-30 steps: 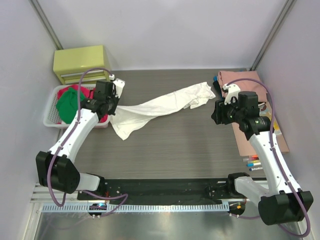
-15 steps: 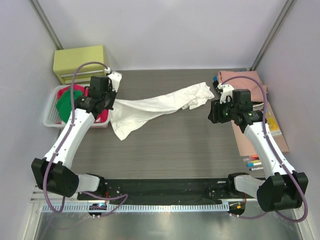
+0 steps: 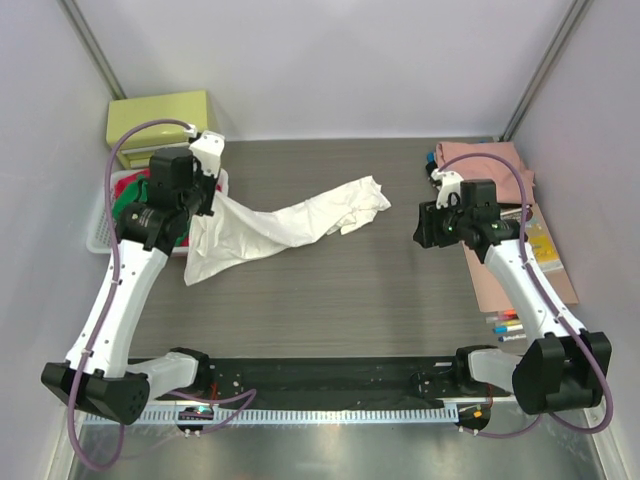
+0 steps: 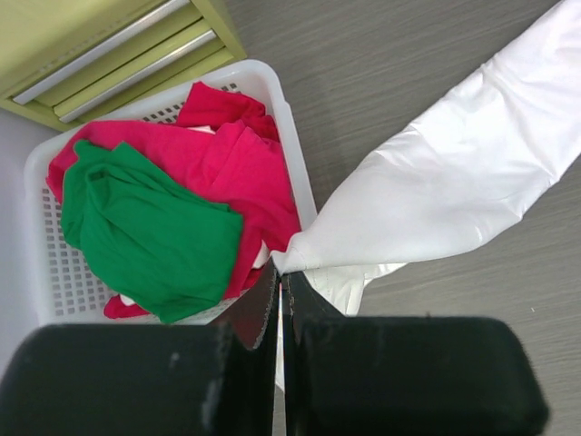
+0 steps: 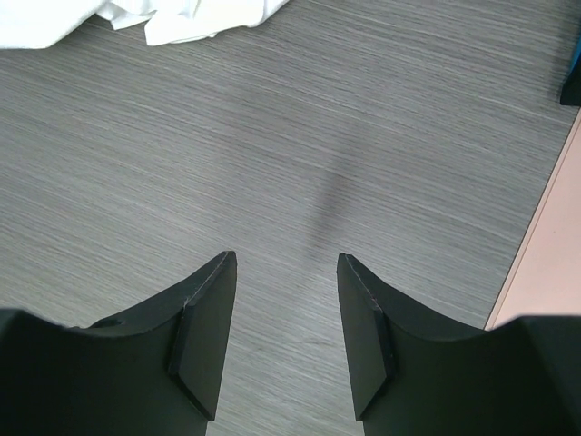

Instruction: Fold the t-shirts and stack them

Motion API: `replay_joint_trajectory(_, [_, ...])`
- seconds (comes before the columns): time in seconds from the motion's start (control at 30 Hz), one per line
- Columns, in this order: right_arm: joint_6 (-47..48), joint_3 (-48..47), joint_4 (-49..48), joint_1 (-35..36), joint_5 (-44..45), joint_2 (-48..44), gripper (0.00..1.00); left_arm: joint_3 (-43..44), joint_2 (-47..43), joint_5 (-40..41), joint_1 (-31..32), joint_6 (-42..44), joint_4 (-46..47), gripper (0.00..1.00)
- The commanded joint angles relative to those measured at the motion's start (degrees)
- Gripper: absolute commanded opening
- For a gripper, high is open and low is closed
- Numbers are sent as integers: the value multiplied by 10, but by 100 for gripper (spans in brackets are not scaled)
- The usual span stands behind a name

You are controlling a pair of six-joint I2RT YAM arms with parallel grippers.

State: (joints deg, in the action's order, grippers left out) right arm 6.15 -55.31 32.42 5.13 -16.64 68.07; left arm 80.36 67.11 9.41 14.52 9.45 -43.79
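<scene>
From above, the left gripper (image 3: 203,195) sits over the right edge of the white basket (image 3: 100,238), pinching one end of the white t-shirt (image 3: 285,222). That end is raised at the jaws. The rest trails right across the grey table (image 3: 340,300), and its far end lies bunched near the middle. Red and green cloth fills the basket, with a yellow-green drawer box (image 3: 160,122) just behind it. Over on the right, the right gripper (image 3: 424,224) hangs well apart from the shirt, beside a salmon-pink cloth (image 3: 482,160) lying along the table's right side. Coloured markers (image 3: 506,325) lie near that arm.

On the left wrist camera the jaws are pressed together on a corner of the white t-shirt (image 4: 454,182), right at the basket's rim (image 4: 289,136). Inside the basket a green t-shirt (image 4: 145,236) lies on top of a red t-shirt (image 4: 241,173).

On the right wrist camera the right gripper (image 5: 283,336) has its fingers (image 5: 204,327) spread and nothing between them, only bare wood grain below. The white t-shirt's edge (image 5: 172,20) peeks in at the top left, and the salmon-pink cloth (image 5: 545,272) at the right.
</scene>
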Motion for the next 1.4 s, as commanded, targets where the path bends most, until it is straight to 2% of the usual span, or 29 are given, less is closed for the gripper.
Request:
replay_joint_trajectory(0.0, [5, 4, -34, 0, -15, 19, 54, -5, -1, -1, 1, 1, 4, 0])
replay_joint_trajectory(0.27, [-24, -35, -68, 0, -64, 152, 54, -26, -3, 1, 1, 1, 9, 0])
replay_joint_trajectory(0.47, [-47, -163, -71, 4, -78, 295, 56, -40, -4, 5, 1, -2, 9, 0])
replay_joint_trajectory(0.73, [-58, -350, -44, 39, -49, 460, 56, -54, -3, 17, 1, -8, 13, 0])
replay_joint_trajectory(1.13, [-61, -465, -39, 97, -16, 585, 51, -54, 21, 28, 1, -12, 18, 0])
replay_joint_trajectory(1.17, [-61, -471, -39, 97, -16, 591, 49, -54, 21, 28, 1, -12, 18, 0])
replay_joint_trajectory(1.2, [-75, -479, -39, 97, -15, 603, 43, -53, 22, 28, 2, -12, 17, 0])
replay_joint_trajectory(1.23, [-76, -480, -40, 97, -13, 606, 17, -54, 23, 30, 1, -10, 18, 0])
replay_joint_trajectory(1.27, [-79, -480, -40, 97, -9, 608, 2, -56, 22, 31, 1, -8, 18, 0])
replay_joint_trajectory(1.37, [-81, -477, -43, 97, -1, 606, 1, -64, 21, 34, 1, -7, 22, 0])
